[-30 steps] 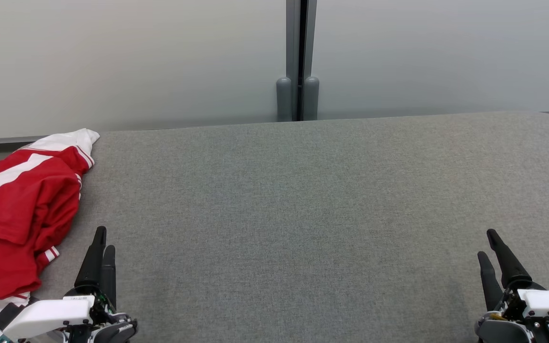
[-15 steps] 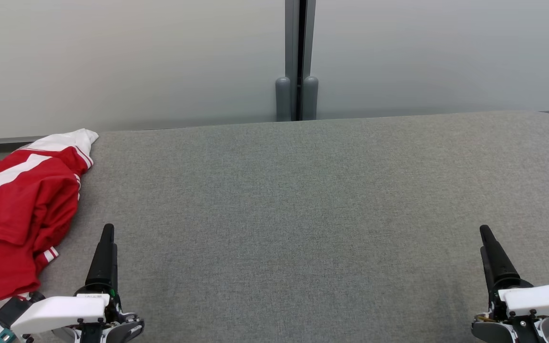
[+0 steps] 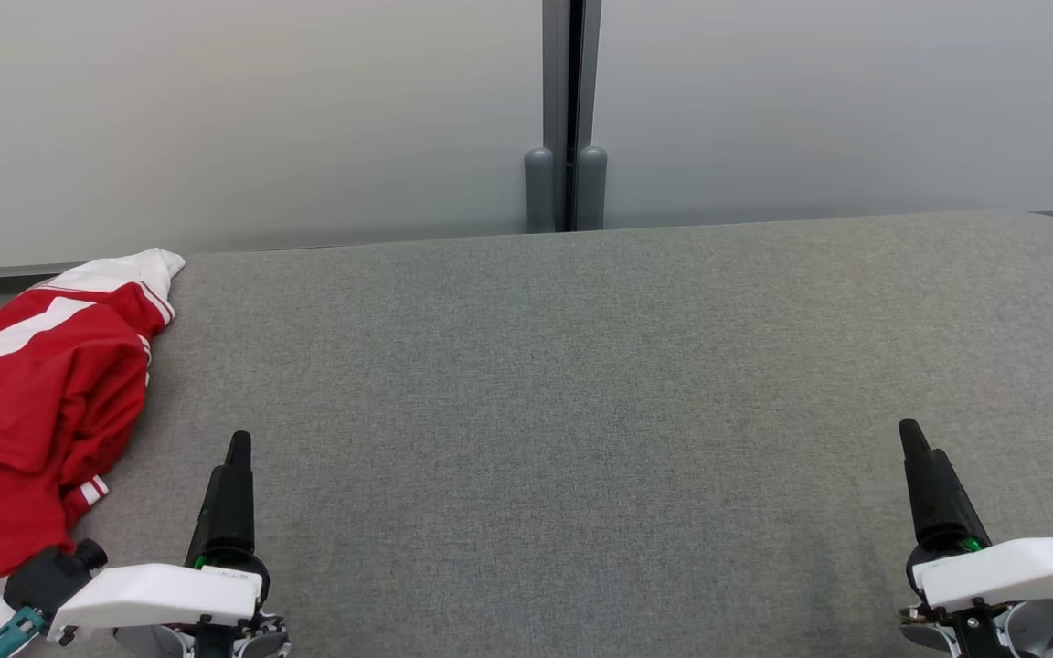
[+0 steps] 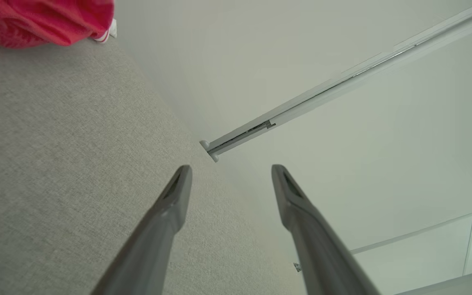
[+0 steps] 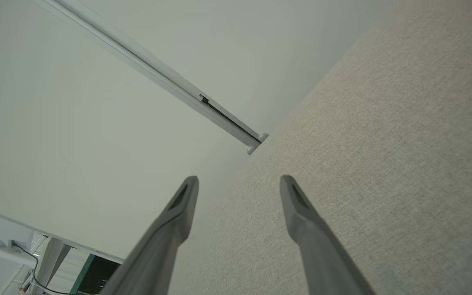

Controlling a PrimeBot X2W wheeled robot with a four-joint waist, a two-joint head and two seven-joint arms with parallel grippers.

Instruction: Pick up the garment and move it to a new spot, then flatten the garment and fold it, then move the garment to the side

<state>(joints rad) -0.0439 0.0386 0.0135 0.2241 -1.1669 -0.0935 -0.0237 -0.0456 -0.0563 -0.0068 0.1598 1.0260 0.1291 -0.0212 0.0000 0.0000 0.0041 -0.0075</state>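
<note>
Left tool (image 3: 237,450) hangs over the grey tabletop (image 3: 536,384), its two dark fingers parted with nothing between them. Right tool (image 3: 912,443), far off to the other side, stands the same way: spread wide and empty. A red-and-white garment (image 3: 33,402) lies in a crumpled heap just to the left of the left tool, apart from its fingers, reaching from beside its wrist to well ahead of its tips. It lies well apart from the right tool.

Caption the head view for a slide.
Crumpled red-and-white garment far left on the table; left gripper and right gripper open, empty.
</note>
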